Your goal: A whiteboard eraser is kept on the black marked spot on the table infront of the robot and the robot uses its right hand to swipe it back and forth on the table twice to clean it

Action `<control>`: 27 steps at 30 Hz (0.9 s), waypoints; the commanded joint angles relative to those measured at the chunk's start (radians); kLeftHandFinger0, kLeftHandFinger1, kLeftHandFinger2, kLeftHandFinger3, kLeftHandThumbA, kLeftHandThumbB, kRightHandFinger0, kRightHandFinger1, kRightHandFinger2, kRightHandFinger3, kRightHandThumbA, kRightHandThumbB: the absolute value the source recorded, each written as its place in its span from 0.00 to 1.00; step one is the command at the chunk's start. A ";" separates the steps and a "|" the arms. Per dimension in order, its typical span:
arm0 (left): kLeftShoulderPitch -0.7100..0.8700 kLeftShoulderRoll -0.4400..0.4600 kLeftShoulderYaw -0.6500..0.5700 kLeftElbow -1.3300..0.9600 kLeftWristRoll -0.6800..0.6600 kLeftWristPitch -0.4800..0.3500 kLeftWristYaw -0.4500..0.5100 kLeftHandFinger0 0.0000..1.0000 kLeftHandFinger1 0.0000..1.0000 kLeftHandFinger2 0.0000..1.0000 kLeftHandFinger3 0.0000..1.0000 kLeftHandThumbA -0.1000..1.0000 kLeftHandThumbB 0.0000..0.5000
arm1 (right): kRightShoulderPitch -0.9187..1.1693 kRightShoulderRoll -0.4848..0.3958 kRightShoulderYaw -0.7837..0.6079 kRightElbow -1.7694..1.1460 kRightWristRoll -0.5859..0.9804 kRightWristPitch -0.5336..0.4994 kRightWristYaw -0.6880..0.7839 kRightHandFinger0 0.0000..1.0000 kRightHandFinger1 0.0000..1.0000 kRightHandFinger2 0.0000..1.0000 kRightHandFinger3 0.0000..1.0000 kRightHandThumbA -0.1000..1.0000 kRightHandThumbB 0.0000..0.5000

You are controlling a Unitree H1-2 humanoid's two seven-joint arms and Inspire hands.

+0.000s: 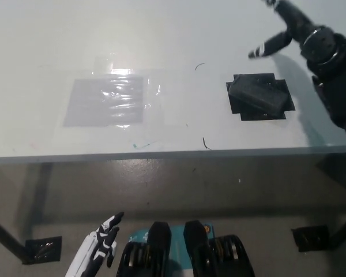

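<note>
One hand matters here: the robot's black right hand (288, 32) hovers above the far right of the table, fingers spread and holding nothing, just beyond the dark grey rectangular whiteboard eraser (260, 96). The eraser lies slightly askew on the black taped square (279, 111), apart from the hand. Further left, a shiny clear plastic sheet (109, 101) is taped to the white tabletop (179, 34). The white left hand (101, 245) rests low beside the body, fingers apart. If the right hand descends off-centre, it could likely nudge the skewed eraser off its mark instead of grasping it.
</note>
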 commanded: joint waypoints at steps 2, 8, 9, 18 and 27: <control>0.032 0.023 -0.026 -0.080 0.057 -0.088 -0.020 1.00 1.00 1.00 1.00 0.97 0.82 | -0.215 0.059 0.033 0.293 -0.040 0.061 0.027 1.00 1.00 1.00 1.00 1.00 0.69; 0.039 0.026 -0.036 -0.094 0.057 -0.068 -0.025 1.00 1.00 1.00 1.00 0.96 0.82 | -0.178 0.084 0.048 0.345 -0.045 0.016 0.026 1.00 1.00 1.00 1.00 1.00 0.66; 0.039 0.026 -0.038 -0.094 0.058 -0.069 -0.025 1.00 1.00 1.00 1.00 0.96 0.81 | -0.169 0.088 0.046 0.347 -0.041 0.006 0.021 1.00 1.00 1.00 1.00 1.00 0.65; 0.026 0.033 -0.056 -0.095 0.070 -0.067 -0.032 1.00 1.00 1.00 1.00 0.94 0.75 | -0.129 0.119 0.010 0.350 -0.002 0.004 0.018 1.00 1.00 1.00 1.00 1.00 0.74; 0.028 0.031 -0.056 -0.104 0.078 -0.060 -0.034 1.00 1.00 1.00 1.00 0.91 0.73 | -0.084 0.141 0.041 0.354 -0.046 0.001 0.010 1.00 1.00 1.00 1.00 1.00 0.73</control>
